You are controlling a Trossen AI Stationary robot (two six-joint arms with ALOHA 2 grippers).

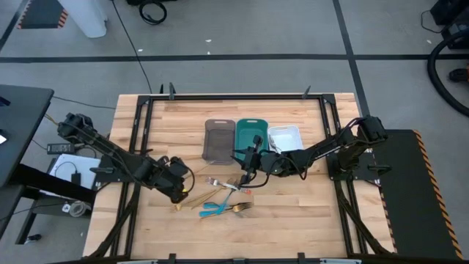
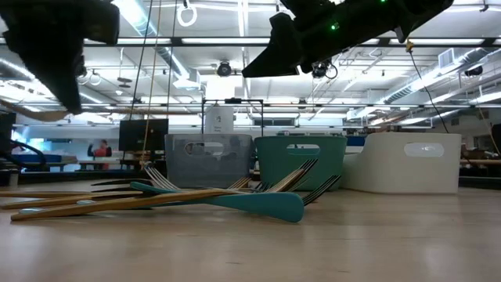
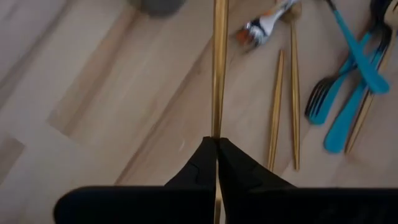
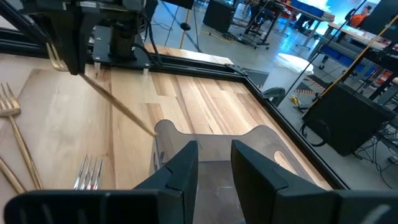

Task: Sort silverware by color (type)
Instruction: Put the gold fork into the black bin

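Between the left gripper's (image 3: 216, 146) clamped jaws — a gold utensil (image 3: 219, 68); right jaws parted.

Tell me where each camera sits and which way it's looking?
High view: above the table, looking straight down; both arms, three trays, cutlery pile.
Low view: at tabletop height, looking across at the blue-handled piece and trays; arms overhead.
Left wrist view: on the left arm, looking down; left gripper shut on a gold piece.
Right wrist view: on the right arm, over the grey-brown tray; right gripper open and empty.
Shared: the high and right wrist views both show the left gripper holding that gold piece.
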